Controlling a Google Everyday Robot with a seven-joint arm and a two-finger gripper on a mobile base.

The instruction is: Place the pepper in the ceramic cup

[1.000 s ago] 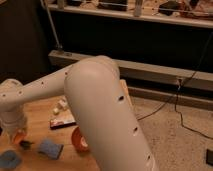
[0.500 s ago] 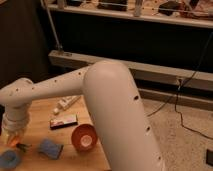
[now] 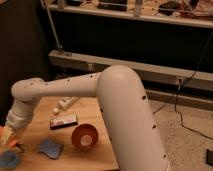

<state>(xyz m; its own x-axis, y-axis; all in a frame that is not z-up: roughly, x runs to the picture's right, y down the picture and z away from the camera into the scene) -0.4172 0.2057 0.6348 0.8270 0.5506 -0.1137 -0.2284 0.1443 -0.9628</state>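
My gripper (image 3: 11, 136) is at the far left of the wooden table (image 3: 95, 112), at the end of the big white arm (image 3: 115, 100). It is shut on the orange pepper (image 3: 5, 134), which shows at the frame's left edge. The small blue-grey ceramic cup (image 3: 9, 159) stands just below the gripper at the bottom-left corner, partly cut off by the frame. The pepper hangs slightly above the cup.
A flat blue pad (image 3: 50, 148) lies right of the cup. A glossy red-brown bowl (image 3: 84, 136) stands beside it. A dark rectangular bar (image 3: 63, 121) and a white object (image 3: 66, 103) lie further back. The table's right edge drops to a speckled floor (image 3: 185, 135).
The arm has swung right, which uncovers the bowl. The gripper with the pepper has moved closer to the cup.
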